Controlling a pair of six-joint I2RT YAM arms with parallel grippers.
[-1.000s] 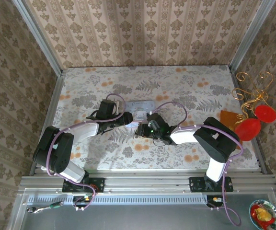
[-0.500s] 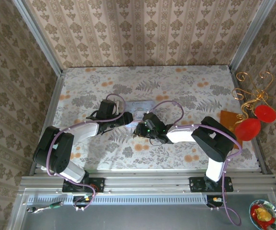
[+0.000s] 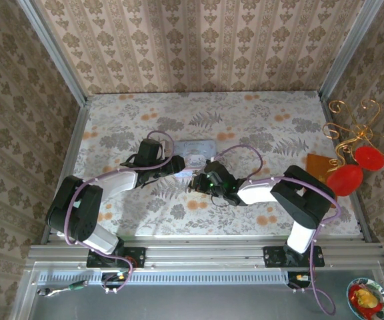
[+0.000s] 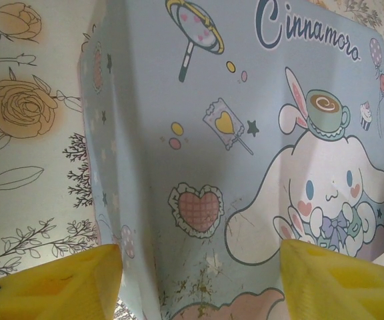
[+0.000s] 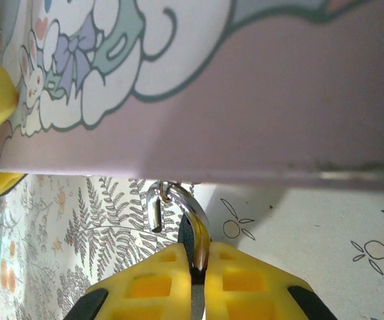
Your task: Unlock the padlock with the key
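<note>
**Right wrist: fingers pinched on padlock at tin's edge**

Right wrist view showed the right gripper (image 5: 197,263) pressed together on the dark padlock (image 5: 193,241), silvery shackle (image 5: 172,200) hooked at the edge of the Cinnamoroll tin (image 5: 265,100). Left gripper (image 4: 199,280) straddled the tin, fingers spread, contact unclear. Key not made out. Judgement: keep the pinch on the body, shackle free, tin steady, keyhole exposed.

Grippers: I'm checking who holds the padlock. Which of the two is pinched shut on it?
The right gripper: its yellow fingers clamp the padlock beside the tin. The left gripper straddles the tin, jaws apart.
</note>
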